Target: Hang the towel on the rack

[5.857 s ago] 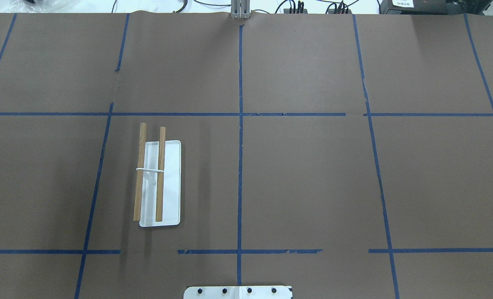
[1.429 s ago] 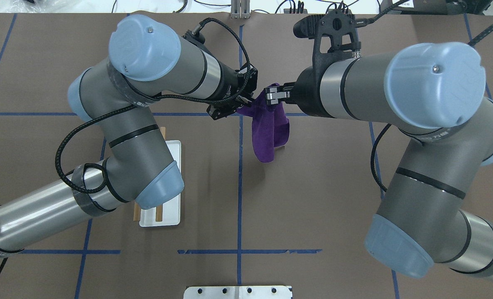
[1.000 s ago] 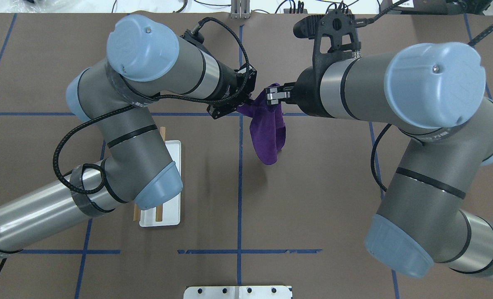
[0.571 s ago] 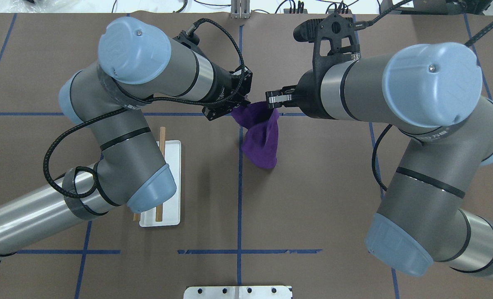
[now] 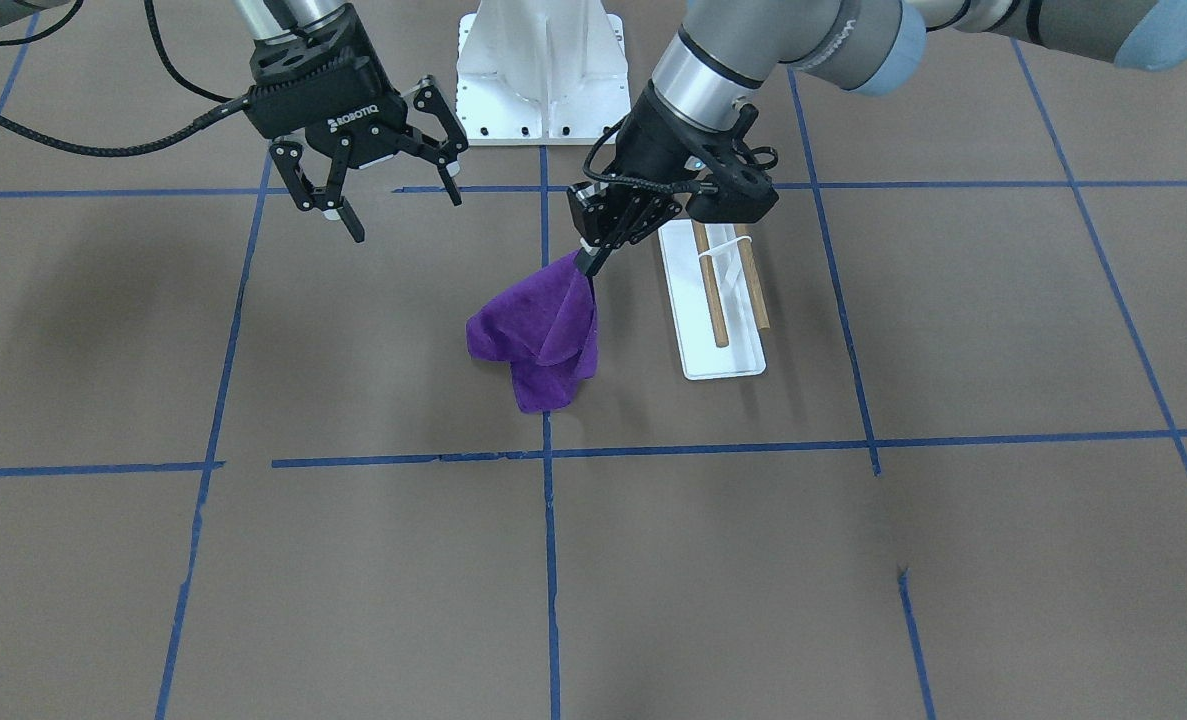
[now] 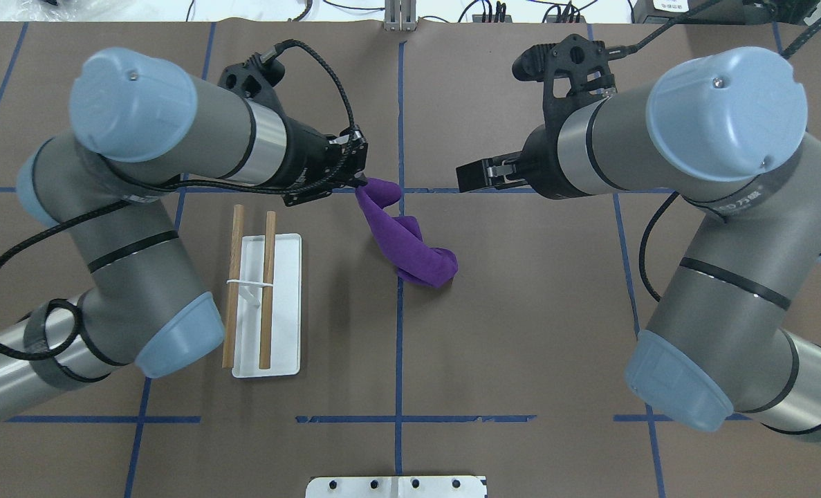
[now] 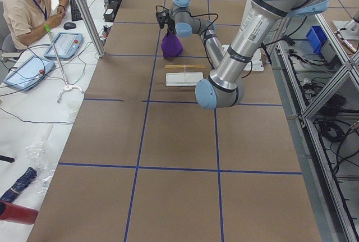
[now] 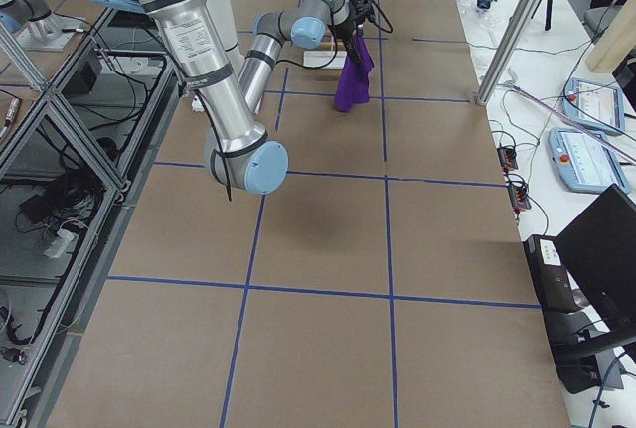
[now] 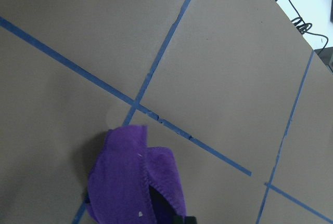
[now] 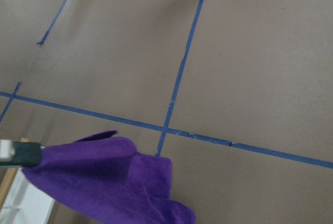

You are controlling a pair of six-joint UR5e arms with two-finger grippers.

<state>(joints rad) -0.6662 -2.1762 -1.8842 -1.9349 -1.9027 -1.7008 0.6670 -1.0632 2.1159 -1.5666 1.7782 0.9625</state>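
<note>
The purple towel [image 5: 538, 335] hangs bunched from one corner in my left gripper [image 5: 588, 262], which is shut on it. In the overhead view the towel [image 6: 410, 245] trails from the left gripper [image 6: 362, 185] toward the table's middle. Whether its lower end touches the table I cannot tell. The rack [image 6: 282, 304], a white base with two wooden rods [image 6: 266, 290], stands just left of the left gripper; it also shows in the front view [image 5: 718, 355]. My right gripper [image 5: 403, 210] is open and empty, and also shows in the overhead view [image 6: 467, 176].
The white bolted pedestal [image 5: 543, 70] stands at the robot's base. Blue tape lines [image 6: 400, 311] cross the brown table cover. An operator [image 7: 31, 6] sits beyond the far side with tablets. Cables run along the far edge [image 6: 493, 10].
My right gripper let go of the towel, opened and drew back to the right. My left gripper carried the towel left, toward the rack. The towel now hangs from the left gripper alone.
</note>
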